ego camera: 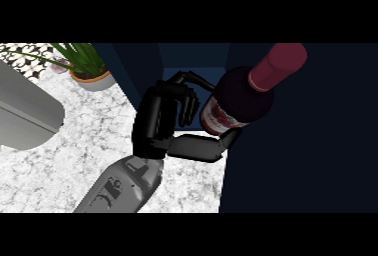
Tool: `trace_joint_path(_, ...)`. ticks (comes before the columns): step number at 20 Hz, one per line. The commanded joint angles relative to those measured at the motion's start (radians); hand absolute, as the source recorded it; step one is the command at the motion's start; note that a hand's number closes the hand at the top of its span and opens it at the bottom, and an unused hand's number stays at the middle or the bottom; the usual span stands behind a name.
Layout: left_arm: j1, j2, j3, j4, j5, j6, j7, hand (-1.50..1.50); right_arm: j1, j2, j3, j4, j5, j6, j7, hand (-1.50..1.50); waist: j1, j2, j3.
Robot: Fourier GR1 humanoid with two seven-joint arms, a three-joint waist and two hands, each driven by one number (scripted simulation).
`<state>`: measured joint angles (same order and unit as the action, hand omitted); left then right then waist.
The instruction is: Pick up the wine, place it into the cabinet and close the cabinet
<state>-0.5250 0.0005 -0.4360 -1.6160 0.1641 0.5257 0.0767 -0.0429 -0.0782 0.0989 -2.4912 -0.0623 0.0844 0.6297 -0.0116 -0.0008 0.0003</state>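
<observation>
a grey block (26,115) is sitting far left on the speckled counter (81,145), w/ a potted plant (88,70) standing behind it. mid-frame the left hand (159,120) is gripping the wine bottle (240,97), fingers curling round its far side & thumb hooking under its lower body. bottle is tilting, red cap toward upper right, at the counter's right edge against the dark cabinet (310,150); can't tell if it's inside.

Counter (81,150) lies open between grey box (26,115) and cabinet (310,150), potted plant (90,72) behind.
</observation>
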Motion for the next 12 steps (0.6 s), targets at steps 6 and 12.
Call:
trace_joint_path(6,-0.094,0.0,-0.038,0.168,0.083,0.098,-0.106,1.5,0.067,0.006,-0.013,-0.139,-0.081,0.013,0.026,-1.5,-0.007,0.001,0.0)
trace_joint_path(12,-0.041,0.0,-0.017,0.233,0.178,0.048,-0.243,1.5,-0.017,0.008,-0.005,-0.093,-0.069,-0.013,0.068,-1.5,0.0,0.002,-0.001)
